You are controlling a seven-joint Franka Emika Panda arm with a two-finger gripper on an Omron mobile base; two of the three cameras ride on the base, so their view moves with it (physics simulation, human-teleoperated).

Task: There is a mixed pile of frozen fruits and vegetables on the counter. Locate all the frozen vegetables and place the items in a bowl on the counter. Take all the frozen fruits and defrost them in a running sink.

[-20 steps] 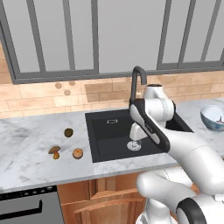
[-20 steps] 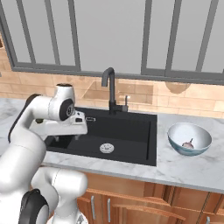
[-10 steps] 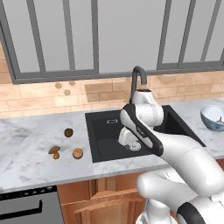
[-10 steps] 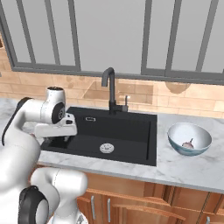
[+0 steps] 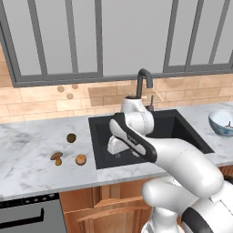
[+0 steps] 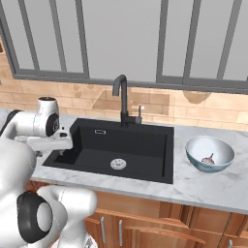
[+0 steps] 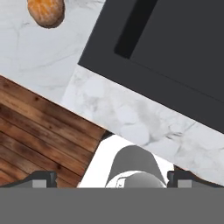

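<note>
Sitting on the marble surface (image 5: 27,159) left of the sink: brown mushroom (image 5: 57,157) farthest left, dark olive-brown ball (image 5: 71,138) behind it nearer the brick wall, orange ball (image 5: 81,159) just right of the mushroom and nearest the basin; all three apart from each other. Hand view catches the orange ball (image 7: 46,12) at its top edge on the marble, with the sink's corner and the wood floor beside it. Black sink (image 5: 182,132) next, round silver drain (image 6: 118,164) in its floor, black gooseneck faucet (image 5: 144,82) at the back rim. Arm reaches over the sink's left front part, gripper (image 5: 114,146) low over the basin near its left wall. Jaws: finger tips (image 7: 41,179) sit wide apart at the bottom corners of the hand view, nothing between them. Far right, white-blue bowl (image 6: 210,154) on the surface, pinkish-white bulb (image 6: 208,159) lying inside it.
</note>
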